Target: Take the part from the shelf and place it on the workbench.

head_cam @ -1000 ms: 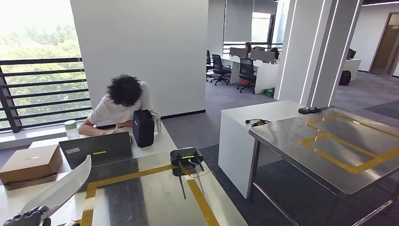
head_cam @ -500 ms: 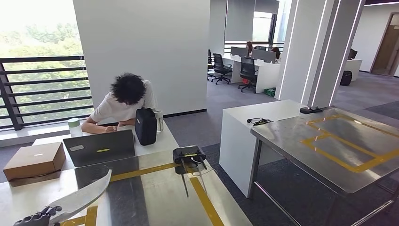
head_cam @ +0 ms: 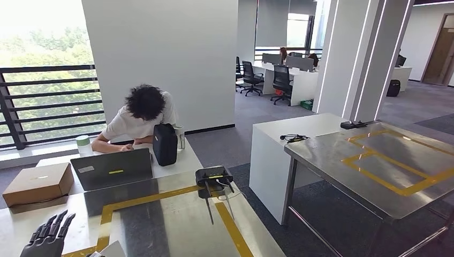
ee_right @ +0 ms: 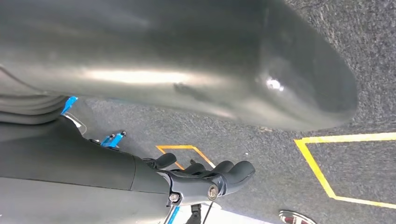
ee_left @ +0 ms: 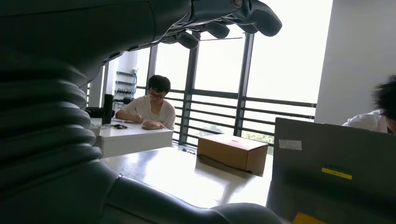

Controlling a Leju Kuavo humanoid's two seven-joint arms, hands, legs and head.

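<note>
Lying flat on the workbench [head_cam: 176, 225] just beside the empty, spread-fingered left hand [head_cam: 47, 235], the white part [head_cam: 113, 250] sits far nearer it than the loosely curled, empty right hand [ee_right: 205, 179].

- My left hand [head_cam: 48, 236] is at the lower left over the steel workbench [head_cam: 166, 225], fingers spread, holding nothing.
- A white part [head_cam: 113, 250] pokes in at the bottom edge, just beside that hand, apart from it.
- Yellow tape [head_cam: 225, 219] runs across the workbench; a black device [head_cam: 213, 176] sits at its far edge.
- Beyond it: a laptop [head_cam: 112, 168], a cardboard box [head_cam: 38, 183], and a person [head_cam: 139, 115] bent over the desk.
- A second steel table [head_cam: 385, 166] stands to the right.
</note>
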